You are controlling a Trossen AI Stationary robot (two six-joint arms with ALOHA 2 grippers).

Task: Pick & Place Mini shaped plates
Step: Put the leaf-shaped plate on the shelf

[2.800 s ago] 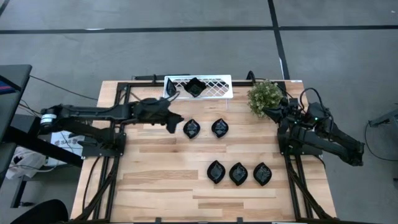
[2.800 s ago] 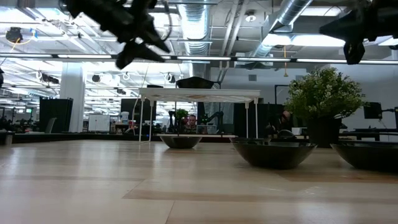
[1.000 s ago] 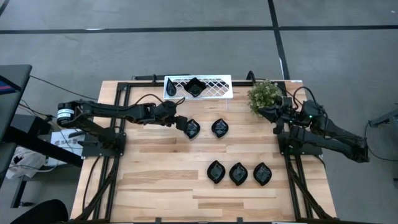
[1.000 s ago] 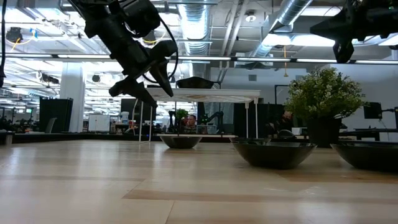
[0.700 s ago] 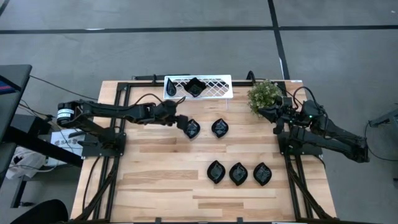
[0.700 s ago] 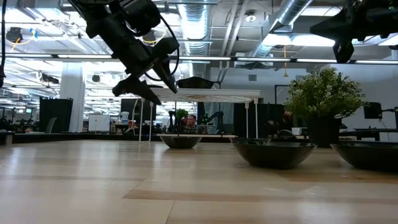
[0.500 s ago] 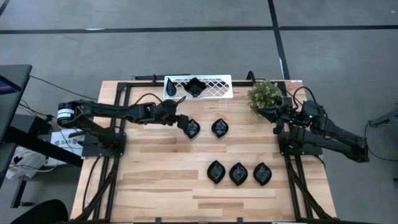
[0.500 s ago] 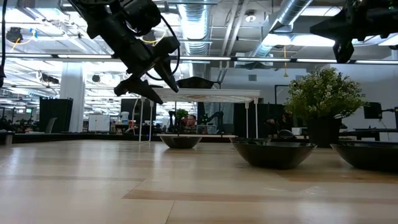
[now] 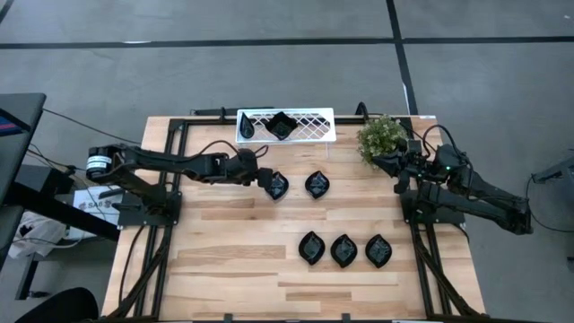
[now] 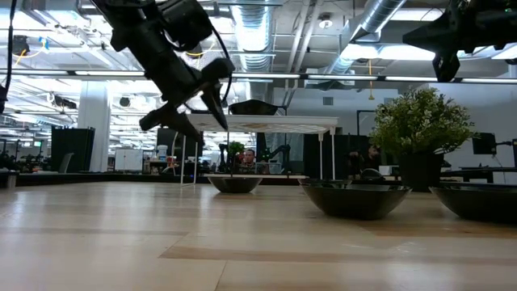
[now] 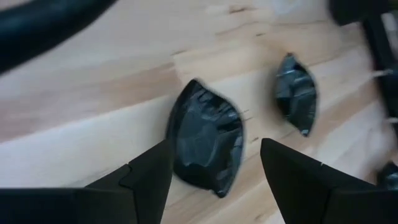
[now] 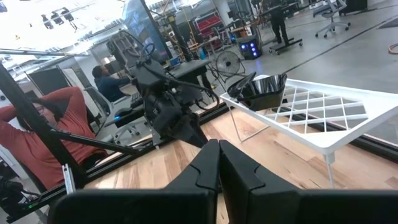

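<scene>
Hovered wide open and empty, left gripper [image 11: 211,165] over a leaf-shaped black plate [image 11: 207,140] at frame middle; needed straight lowering, fingers [image 11: 146,174] either side.

The left arm reached from the frame's left edge toward upper centre, its left gripper [image 9: 265,182] tilted downward with fingers spread wide. The right arm sat folded at the right edge, its right gripper [image 9: 380,161] closed, fingertips together.
</scene>
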